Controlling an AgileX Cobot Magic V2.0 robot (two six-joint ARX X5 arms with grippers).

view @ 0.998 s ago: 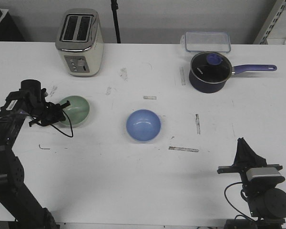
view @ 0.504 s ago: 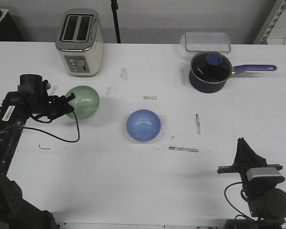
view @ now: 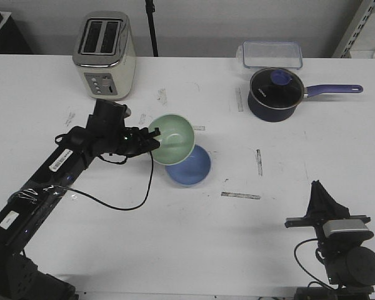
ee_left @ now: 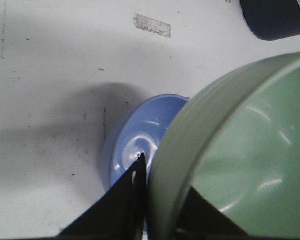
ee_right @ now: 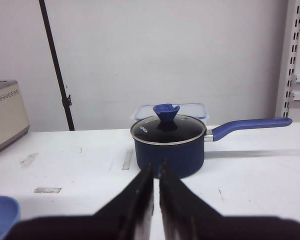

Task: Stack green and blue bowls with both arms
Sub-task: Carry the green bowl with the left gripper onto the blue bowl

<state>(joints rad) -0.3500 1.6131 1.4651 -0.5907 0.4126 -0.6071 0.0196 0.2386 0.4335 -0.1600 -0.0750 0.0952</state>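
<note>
The pale green bowl [view: 173,137] is held tilted in the air, its rim pinched by my left gripper [view: 151,141], which is shut on it. It hangs over the left part of the periwinkle blue bowl [view: 192,167], which sits upright on the table. In the left wrist view one finger [ee_left: 132,197] is outside the green bowl [ee_left: 240,165] and one inside, with the blue bowl [ee_left: 135,137] below. My right gripper [view: 319,195] is shut and empty at the front right, far from both bowls; it shows in the right wrist view [ee_right: 156,169] too.
A dark navy saucepan [view: 274,94] with a purple handle stands at the back right, with a clear lidded container [view: 270,54] behind it. A toaster [view: 104,55] stands at the back left. Tape marks dot the white table [view: 175,237].
My left arm has lifted the green bowl from the table's left side and carried it right, over the blue bowl. The right arm has not moved.
</note>
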